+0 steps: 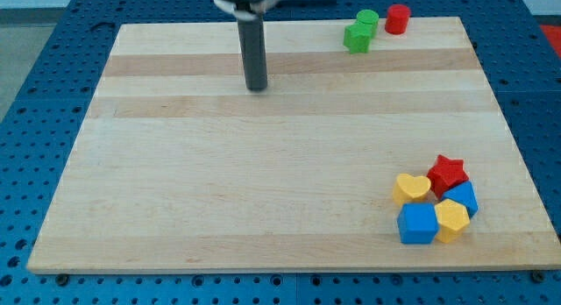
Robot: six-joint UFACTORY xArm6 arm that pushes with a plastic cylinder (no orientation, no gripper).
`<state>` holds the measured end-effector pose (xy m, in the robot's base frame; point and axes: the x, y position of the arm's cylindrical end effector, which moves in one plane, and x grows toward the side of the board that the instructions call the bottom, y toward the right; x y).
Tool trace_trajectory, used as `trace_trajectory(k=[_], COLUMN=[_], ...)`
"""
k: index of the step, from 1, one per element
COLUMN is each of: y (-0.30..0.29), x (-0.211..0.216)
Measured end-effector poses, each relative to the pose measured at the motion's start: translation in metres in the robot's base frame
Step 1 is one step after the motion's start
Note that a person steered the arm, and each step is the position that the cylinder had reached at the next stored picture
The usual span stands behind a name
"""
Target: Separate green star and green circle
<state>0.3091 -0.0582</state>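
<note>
The green star (357, 38) lies near the view's top edge of the wooden board (263, 165), right of centre. The green circle (368, 20) sits just above and to its right, touching it. My tip (256, 88) is on the board well to the view's left of both green blocks and slightly lower, apart from them.
A red cylinder (398, 18) stands just right of the green circle at the board's top edge. At the view's bottom right is a cluster: red star (448, 173), yellow heart (410, 187), a blue block (463, 197), blue cube (416, 223), yellow hexagon (451, 219).
</note>
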Motion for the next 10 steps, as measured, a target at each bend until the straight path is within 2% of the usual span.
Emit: trace_trajectory(k=[1,2,3,6,7,9,10], y=[0.009,0.039,0.082,0.182,0.188,0.183,0.182], x=[-0.063,-0.104,-0.117,-0.116,-0.098,-0.033,-0.041])
